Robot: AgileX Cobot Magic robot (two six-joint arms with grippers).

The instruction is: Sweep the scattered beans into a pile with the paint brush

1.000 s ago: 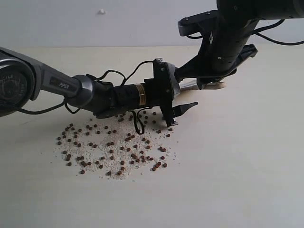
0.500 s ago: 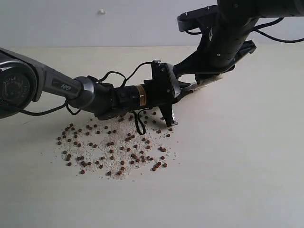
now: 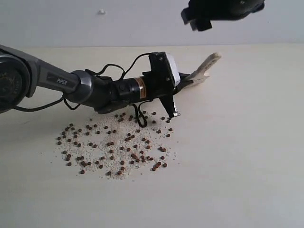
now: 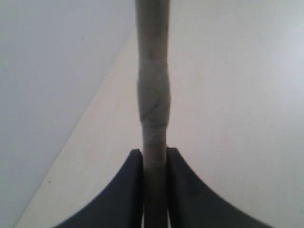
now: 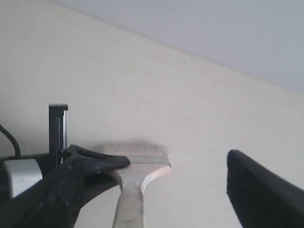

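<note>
The beans (image 3: 114,147) lie scattered with whitish crumbs in a broad patch on the table, just in front of my left arm; no heaped pile shows. My left gripper (image 3: 182,85) (image 4: 155,153) is shut on the paint brush (image 3: 203,70), low on its wooden handle (image 4: 153,71). The handle slants up to the right, away from the beans. In the right wrist view the brush's handle (image 5: 128,204), metal ferrule (image 5: 148,160) and bristles (image 5: 135,149) show. My right gripper (image 5: 175,202) hangs open above it, one finger (image 5: 261,190) well off to the side, holding nothing.
The right arm (image 3: 223,9) hangs high at the top edge of the exterior view. A black cable loop (image 3: 138,121) dangles from the left arm over the far edge of the bean patch. A pale wall (image 3: 142,23) borders the table's back.
The right gripper let go of the brush and rose up and away. The left gripper, open a second ago, has shut on the brush and lifted slightly, tilting the handle upward.
</note>
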